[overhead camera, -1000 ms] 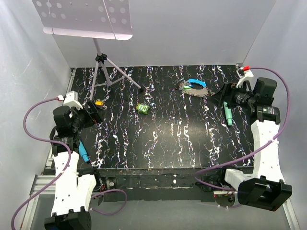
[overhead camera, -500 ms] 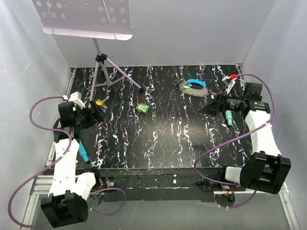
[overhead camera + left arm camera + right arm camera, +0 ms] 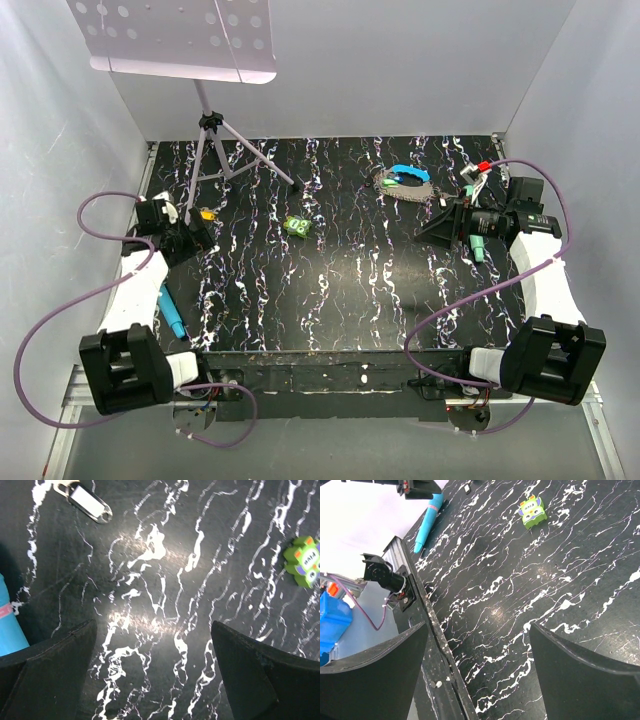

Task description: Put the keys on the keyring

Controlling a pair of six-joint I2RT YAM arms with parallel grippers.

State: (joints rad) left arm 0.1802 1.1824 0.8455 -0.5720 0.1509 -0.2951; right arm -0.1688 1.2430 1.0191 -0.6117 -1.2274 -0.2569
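Observation:
The keyring (image 3: pixel 404 185), an oval of grey beaded chain with a blue clip (image 3: pixel 408 172), lies at the back right of the black marbled table (image 3: pixel 350 290). A tiny green-headed key (image 3: pixel 389 183) rests against the chain's left end; it is too small to tell whether it is threaded. My right gripper (image 3: pixel 438 226) (image 3: pixel 478 627) hovers open just right of and nearer than the keyring, holding nothing. My left gripper (image 3: pixel 192 238) (image 3: pixel 154 630) is open and holds nothing, low over bare table at the far left. Neither wrist view shows the keyring.
A green lumpy toy (image 3: pixel 296 227) (image 3: pixel 305 560) (image 3: pixel 533 511) sits mid-table. An orange-yellow piece (image 3: pixel 206 213) and a tripod (image 3: pixel 215 150) stand at the back left. A clear tag (image 3: pixel 87 500) lies ahead of the left fingers. One teal marker (image 3: pixel 476 240) lies under the right arm, another (image 3: pixel 172 313) (image 3: pixel 429 522) at the left.
The right gripper has moved left and nearer, staying open. The left arm has folded back and down at the left edge, its gripper holding about the same spot.

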